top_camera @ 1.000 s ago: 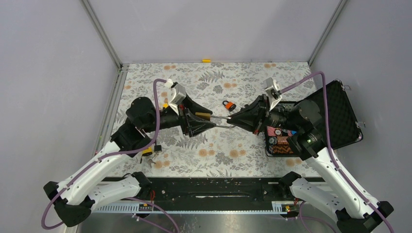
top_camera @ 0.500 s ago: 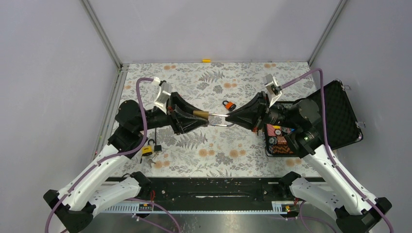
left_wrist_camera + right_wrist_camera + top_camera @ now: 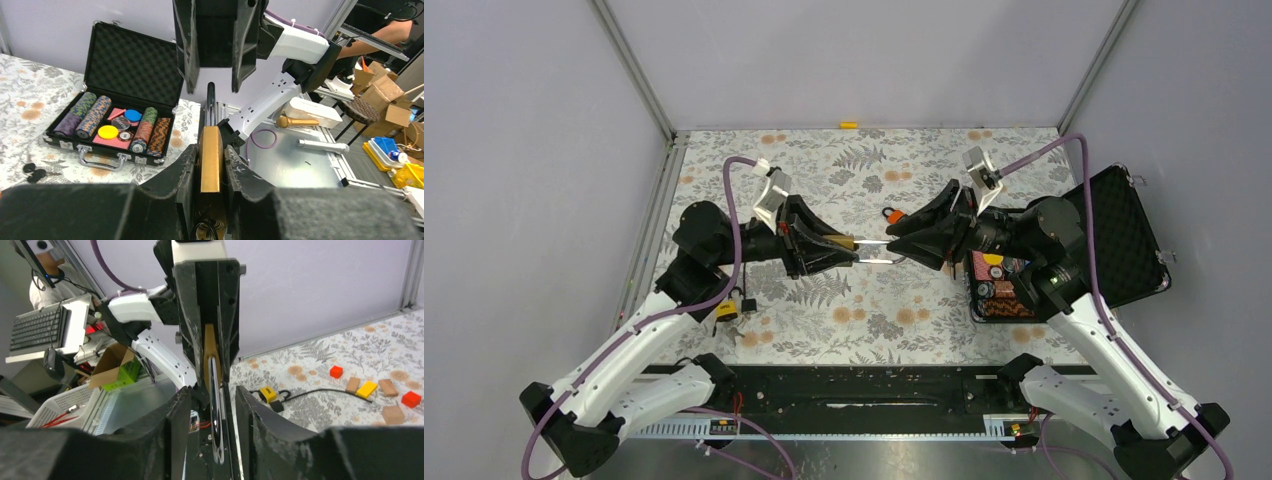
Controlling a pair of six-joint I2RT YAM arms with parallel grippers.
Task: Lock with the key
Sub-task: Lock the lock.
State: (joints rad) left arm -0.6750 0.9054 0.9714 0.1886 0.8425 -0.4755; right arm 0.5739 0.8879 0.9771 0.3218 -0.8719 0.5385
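Left gripper point(image 3: 852, 246) has snapped closed over the last second, and the right gripper point(image 3: 892, 246) has let its jaws spring apart!

Nearest the arm bases, by the left edge of the floral desk point(image 3: 874, 310), a yellow padlock point(image 3: 726, 311) lies with its shackle beside a dark piece I can't make out. Moving up to mid-desk, the two tools meet nose to nose above the cloth. The left one is clenched on the brass padlock point(image 3: 211, 157), fingers point(image 3: 187, 165) pressed flat on both faces of the body, and it is held off the surface. Its steel shackle point(image 3: 215, 405) pokes towards the right gripper and sits between those fingers point(image 3: 175, 420), with daylight on each side, so nothing is gripped there. No key is showing at the lock itself.

Along the right edge the poker chip case point(image 3: 1129, 235) stands open, with chip stacks in its tray. Just beyond the grippers rests an orange padlock point(image 3: 895, 216), and at the far edge sits a small yellow block point(image 3: 850, 125).
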